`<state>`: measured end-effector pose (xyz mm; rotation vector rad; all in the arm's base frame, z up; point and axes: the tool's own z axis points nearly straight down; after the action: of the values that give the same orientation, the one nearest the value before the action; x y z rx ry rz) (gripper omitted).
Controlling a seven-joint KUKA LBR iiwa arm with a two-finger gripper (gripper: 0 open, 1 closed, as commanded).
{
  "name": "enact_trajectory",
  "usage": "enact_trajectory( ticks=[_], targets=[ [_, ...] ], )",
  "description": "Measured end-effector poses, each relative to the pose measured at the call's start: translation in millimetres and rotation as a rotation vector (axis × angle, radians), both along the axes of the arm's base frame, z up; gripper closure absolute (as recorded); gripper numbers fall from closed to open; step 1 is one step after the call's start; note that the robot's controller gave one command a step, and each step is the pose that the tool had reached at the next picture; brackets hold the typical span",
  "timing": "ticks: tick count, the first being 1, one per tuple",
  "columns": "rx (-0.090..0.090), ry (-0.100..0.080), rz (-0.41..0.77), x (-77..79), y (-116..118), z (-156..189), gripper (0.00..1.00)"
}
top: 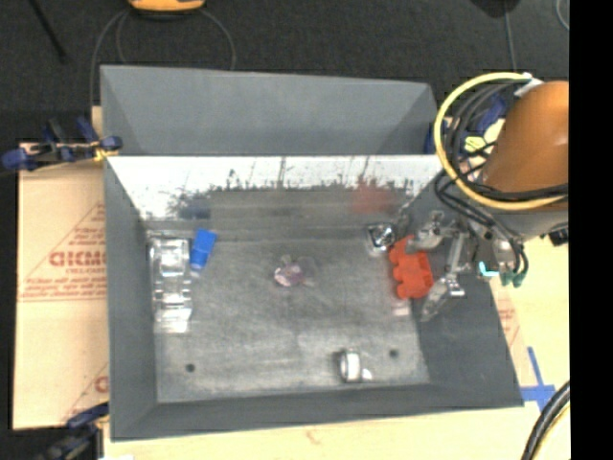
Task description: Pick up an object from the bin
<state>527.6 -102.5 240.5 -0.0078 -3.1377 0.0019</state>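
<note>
My gripper (408, 270) is low at the right side of the bin floor and open. One silvery fingertip (382, 237) stands just beyond the far end of a red blocky plastic thing (412, 272). The other fingertip (433, 301) is at its near end, so the fingers stand on either side of it. The red thing lies on the floor close to the right wall. I cannot tell whether the fingers touch it.
A clear plastic thing lies along the left wall, with a separate blue thing beside its far end. A small purplish thing (289, 275) sits mid-floor, and a small white and silver thing (351, 365) lies near the front wall. The arm with its orange cover and cables hangs over the right rim.
</note>
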Motion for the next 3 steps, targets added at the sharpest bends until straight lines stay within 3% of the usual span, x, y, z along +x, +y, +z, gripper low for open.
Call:
enact_trajectory(
  ticks=[1, 2, 3],
  targets=[
    [-0.004, -0.017, 0.253, -45.6, 35, -156, 0.0],
    [0.005, -0.016, 0.232, 50.6, 128, -138, 0.0],
    [-0.001, -0.013, 0.372, 120.3, 130, -139, 0.0]
  ],
)
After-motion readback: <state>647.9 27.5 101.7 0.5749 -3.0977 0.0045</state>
